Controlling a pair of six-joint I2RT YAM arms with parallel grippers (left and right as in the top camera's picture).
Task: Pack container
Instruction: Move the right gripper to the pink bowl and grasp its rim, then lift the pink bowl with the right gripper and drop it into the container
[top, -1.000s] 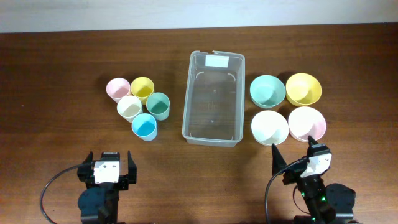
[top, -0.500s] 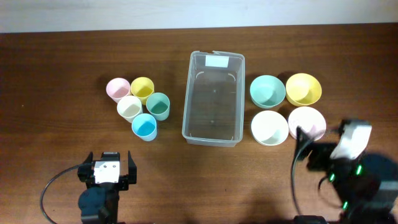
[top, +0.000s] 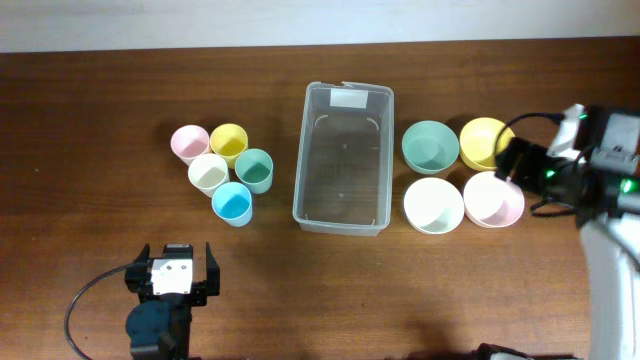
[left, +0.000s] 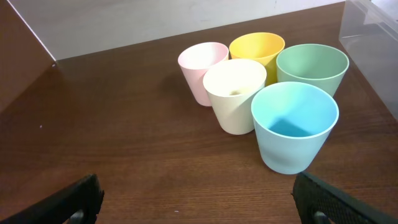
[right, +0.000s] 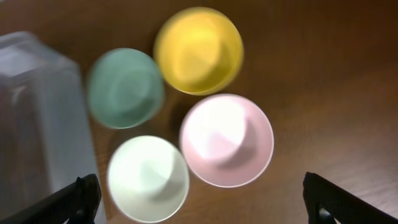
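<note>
Here's the container (top: 343, 158), a clear rectangular bin with rounded corners, sitting upright and open-topped at the middle of the wooden table (top: 90, 210). Its long axis runs from the robot's near edge straight to the far edge. The white label (top: 348, 99) is at the far short end, pointing away from the arms, and no writing can be read on it from above. To the container's left is a tight cluster of five cups: pink cup (top: 189, 143), yellow cup (top: 228, 143), cream cup (top: 208, 173), green cup (top: 254, 170) and blue cup (top: 232, 203). To its right, four bowls sit in a square: green bowl (top: 430, 146) and white bowl (top: 433, 204) just beside the bin wall, yellow bowl (top: 487, 142) and pink bowl (top: 493, 198) farther out. The right gripper (top: 517, 162) hovers by the outer rims of the yellow and pink bowls, fingers spread wide and holding nothing. The left gripper (top: 175, 265) is low at the near edge, facing the cups, its fingers spread apart too and empty.
</note>
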